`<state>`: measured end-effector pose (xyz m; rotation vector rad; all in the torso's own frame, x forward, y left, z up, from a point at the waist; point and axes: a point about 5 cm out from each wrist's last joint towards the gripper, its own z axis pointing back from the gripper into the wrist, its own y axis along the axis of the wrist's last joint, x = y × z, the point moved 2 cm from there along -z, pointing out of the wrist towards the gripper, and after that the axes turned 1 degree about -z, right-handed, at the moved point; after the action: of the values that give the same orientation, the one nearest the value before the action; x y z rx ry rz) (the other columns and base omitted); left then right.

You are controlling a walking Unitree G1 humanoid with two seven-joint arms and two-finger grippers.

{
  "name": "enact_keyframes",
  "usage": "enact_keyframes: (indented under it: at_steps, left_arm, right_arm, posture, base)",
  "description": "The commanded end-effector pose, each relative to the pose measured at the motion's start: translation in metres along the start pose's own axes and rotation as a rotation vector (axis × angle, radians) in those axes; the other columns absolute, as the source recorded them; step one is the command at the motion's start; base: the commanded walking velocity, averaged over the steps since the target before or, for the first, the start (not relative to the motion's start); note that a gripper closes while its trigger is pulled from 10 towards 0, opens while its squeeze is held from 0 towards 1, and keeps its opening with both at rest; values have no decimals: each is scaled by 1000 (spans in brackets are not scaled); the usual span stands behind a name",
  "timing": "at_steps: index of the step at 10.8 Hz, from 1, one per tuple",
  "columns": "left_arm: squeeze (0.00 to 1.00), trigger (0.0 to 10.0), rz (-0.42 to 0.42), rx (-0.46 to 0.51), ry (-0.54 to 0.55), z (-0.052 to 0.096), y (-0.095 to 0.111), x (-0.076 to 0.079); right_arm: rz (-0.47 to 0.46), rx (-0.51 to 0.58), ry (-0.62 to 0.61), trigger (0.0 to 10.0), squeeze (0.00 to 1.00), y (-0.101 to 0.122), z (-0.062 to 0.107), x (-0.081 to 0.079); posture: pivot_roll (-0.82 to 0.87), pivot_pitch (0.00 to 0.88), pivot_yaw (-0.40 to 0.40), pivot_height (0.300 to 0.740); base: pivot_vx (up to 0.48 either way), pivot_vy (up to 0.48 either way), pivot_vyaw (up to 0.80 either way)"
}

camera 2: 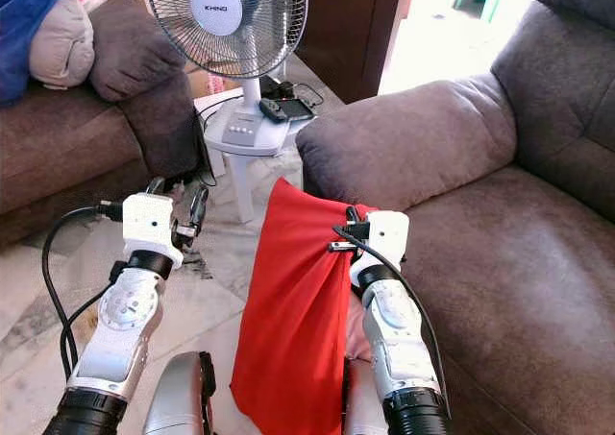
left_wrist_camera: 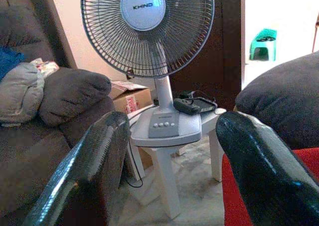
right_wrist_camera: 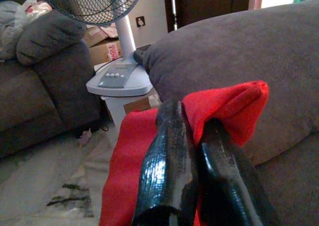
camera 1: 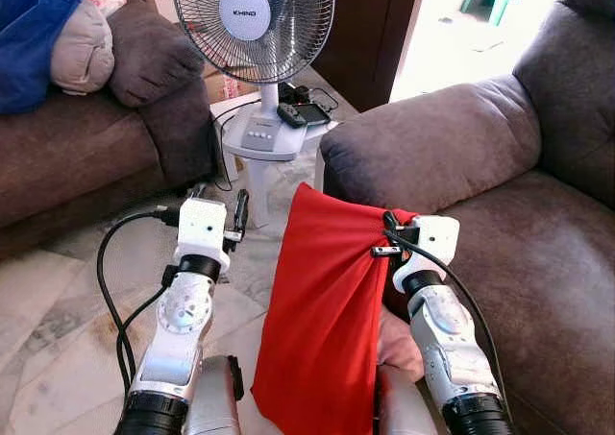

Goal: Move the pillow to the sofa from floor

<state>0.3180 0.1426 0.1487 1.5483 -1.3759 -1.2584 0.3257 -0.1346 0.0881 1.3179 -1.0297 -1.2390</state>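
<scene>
the right gripper (camera 1: 389, 231) pinches the red pillow (camera 1: 322, 329) by its top corner; it hangs long-axis down, seemingly off the floor, with the sofa (camera 1: 538, 253) to its right. the left gripper (camera 1: 231, 214) is spread, empty.

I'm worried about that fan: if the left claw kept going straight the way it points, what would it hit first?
Probably the fan itself; the open left claw aims at it across bare floor, though depth is unclear.

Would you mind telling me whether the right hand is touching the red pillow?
Touching. The right wrist view shows the right hand with its fingers shut on a bunched edge of the pillow.
</scene>
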Motion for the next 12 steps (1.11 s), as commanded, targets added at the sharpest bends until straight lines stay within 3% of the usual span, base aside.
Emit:
enact_keyframes:
  at_steps: [1,12]
  left_arm:
    - [0,10000,-16,-7,-3,-3,0,2]
    - [0,10000,-25,3,-14,-4,2,2]
  right_arm:
    - [17,126,-1,10000,0,30,-8,-1]
    - [30,135,8,10000,0,32,-11,-7]
  posture:
    - [50,7,-42,570]
    - [55,13,-39,578]
  base:
    - [0,0,0]
    - [0,0,0]
